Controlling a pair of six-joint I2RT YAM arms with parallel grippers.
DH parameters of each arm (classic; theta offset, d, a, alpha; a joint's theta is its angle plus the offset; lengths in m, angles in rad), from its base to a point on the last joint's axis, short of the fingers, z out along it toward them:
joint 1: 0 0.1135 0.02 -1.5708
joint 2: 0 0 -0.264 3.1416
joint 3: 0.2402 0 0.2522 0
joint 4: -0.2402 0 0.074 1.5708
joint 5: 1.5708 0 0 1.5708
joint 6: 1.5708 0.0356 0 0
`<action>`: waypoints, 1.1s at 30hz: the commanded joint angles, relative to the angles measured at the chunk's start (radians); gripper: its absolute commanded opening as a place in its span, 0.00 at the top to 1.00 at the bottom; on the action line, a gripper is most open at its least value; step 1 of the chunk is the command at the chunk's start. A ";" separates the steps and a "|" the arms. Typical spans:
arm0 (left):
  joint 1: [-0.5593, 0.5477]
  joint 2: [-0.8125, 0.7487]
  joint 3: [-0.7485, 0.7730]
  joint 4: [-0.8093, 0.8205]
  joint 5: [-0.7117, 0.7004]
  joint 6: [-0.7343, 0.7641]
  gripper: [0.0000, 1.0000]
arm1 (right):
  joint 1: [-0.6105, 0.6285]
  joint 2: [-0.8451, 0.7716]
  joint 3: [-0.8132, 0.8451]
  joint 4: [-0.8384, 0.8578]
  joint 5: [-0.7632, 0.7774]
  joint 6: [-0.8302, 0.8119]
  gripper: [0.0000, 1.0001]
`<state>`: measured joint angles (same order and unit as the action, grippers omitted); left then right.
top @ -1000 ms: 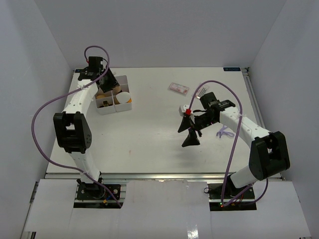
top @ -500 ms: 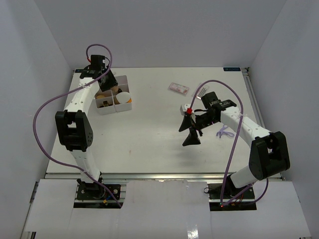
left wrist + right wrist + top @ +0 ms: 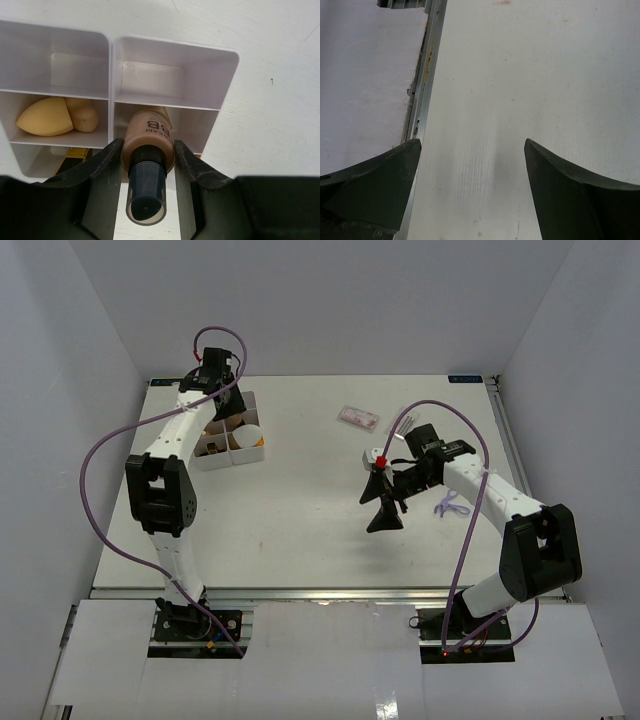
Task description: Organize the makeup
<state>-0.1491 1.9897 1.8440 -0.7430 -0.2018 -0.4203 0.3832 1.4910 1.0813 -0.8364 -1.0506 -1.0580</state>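
My left gripper (image 3: 147, 146) is shut on the tan black-capped bottle (image 3: 148, 134), holding it cap towards the camera over the white compartmented box (image 3: 111, 65). Two beige sponges (image 3: 45, 117) lie in a left compartment, and a black-and-gold lipstick tube (image 3: 75, 153) shows below them. In the top view the left gripper (image 3: 220, 408) hangs over the box (image 3: 213, 461), where the white cap of the orange tube (image 3: 250, 433) shows. A clear flat packet (image 3: 358, 418) lies mid-table; a second (image 3: 403, 423) is partly behind a cable. My right gripper (image 3: 381, 510) is open and empty above bare table (image 3: 471, 145).
The two back compartments of the box (image 3: 165, 75) hold nothing. The table's metal edge rail (image 3: 422, 100) runs along the left of the right wrist view. A purple eyelash curler (image 3: 450, 505) lies by the right arm.
My left gripper, with the bottle, has turned a little, staying over the box. The right arm has not moved.
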 commanded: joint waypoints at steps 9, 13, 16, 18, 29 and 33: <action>-0.086 -0.024 0.080 0.004 -0.223 0.089 0.89 | -0.010 -0.026 -0.015 0.001 -0.034 -0.020 0.10; -0.106 -0.034 0.083 0.014 -0.269 0.115 0.89 | -0.010 -0.026 -0.015 0.002 -0.035 -0.021 0.10; -0.116 -0.030 0.084 0.019 -0.302 0.131 0.89 | -0.009 -0.026 -0.016 0.002 -0.035 -0.020 0.10; -0.119 -0.025 0.083 0.017 -0.316 0.143 0.89 | -0.010 -0.026 -0.015 0.000 -0.037 -0.020 0.10; -0.149 -0.013 0.081 0.026 -0.412 0.184 0.89 | -0.012 -0.028 -0.017 0.002 -0.037 -0.021 0.10; -0.150 -0.004 0.076 0.027 -0.418 0.193 0.89 | -0.014 -0.029 -0.018 0.001 -0.040 -0.022 0.10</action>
<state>-0.2920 2.0060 1.8824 -0.7475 -0.5674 -0.2505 0.3784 1.4910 1.0683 -0.8368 -1.0576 -1.0580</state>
